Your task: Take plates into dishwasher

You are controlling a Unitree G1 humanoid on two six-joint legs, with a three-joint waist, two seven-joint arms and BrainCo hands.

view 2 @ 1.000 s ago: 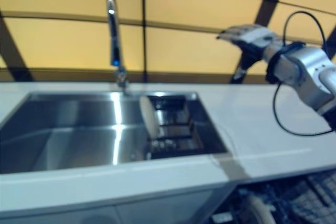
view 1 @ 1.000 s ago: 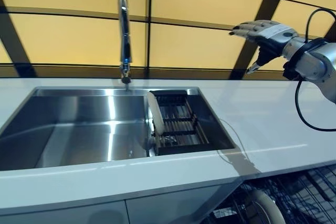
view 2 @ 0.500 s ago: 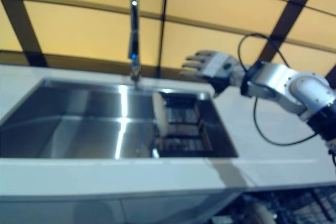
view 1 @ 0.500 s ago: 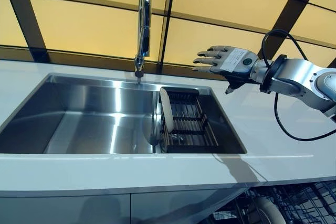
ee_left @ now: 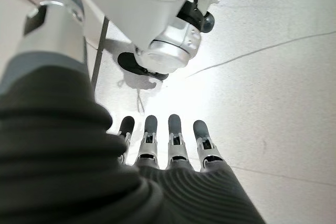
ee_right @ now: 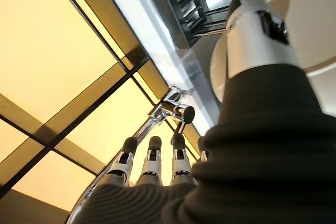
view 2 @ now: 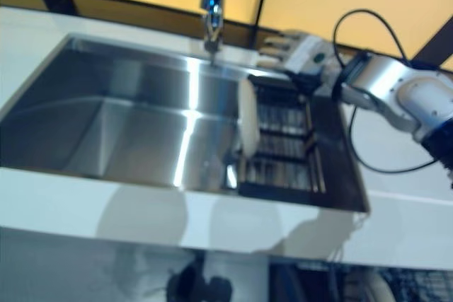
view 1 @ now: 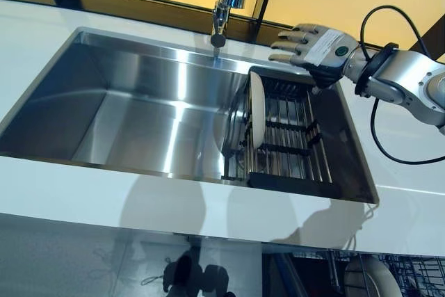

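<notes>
Plate [view 1: 256, 111] stands on edge in the dark dish rack [view 1: 292, 151] at the right end of the steel sink [view 1: 139, 102], untouched. Compared with the earlier pictures, the right hand [view 1: 313, 43] has come down from high against the yellow wall panels to hover over the back rim of the sink, just behind the rack and beside the faucet [view 1: 224, 5]; the head camera has tipped downward too, so the sink now fills the view. The hand's fingers are stretched out straight and spread, holding nothing, and its own wrist view shows the plate past the thumb, close but apart. The left hand [ee_left: 168, 145] hangs low over the floor with fingers straight, idle and empty. The reach for the plate looks under way but no grasp is made. Next, the hand probably needs to drop toward the plate's upper rim and close on it. The dishwasher basket [view 1: 410, 276] shows open below the counter at lower right, already holding a white dish.
</notes>
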